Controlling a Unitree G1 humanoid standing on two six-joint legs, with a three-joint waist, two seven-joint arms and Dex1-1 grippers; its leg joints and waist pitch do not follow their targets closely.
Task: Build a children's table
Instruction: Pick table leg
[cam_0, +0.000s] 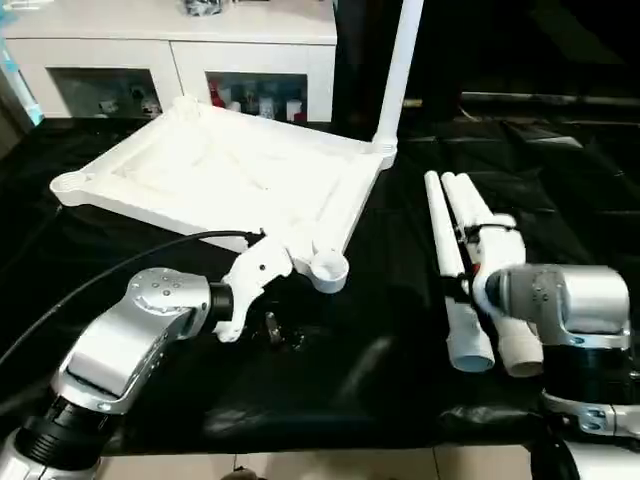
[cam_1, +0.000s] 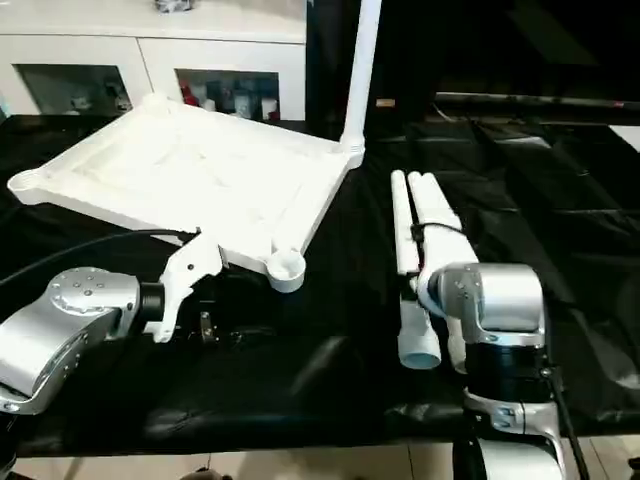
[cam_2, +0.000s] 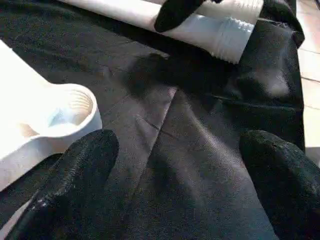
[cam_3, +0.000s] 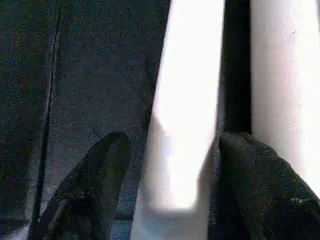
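Observation:
The white tabletop lies underside up on the black-draped table. One white leg stands upright in its far right corner socket. The near corner socket holds nothing, and my left gripper hovers open just beside it, over black cloth. More legs lie side by side to the right of the tabletop. My right gripper is lowered over them. Its fingers straddle one leg, open, with a small gap on one side.
A white cabinet with glass doors stands behind the table. A black cable runs along my left forearm. The draped table's front edge is close below both arms.

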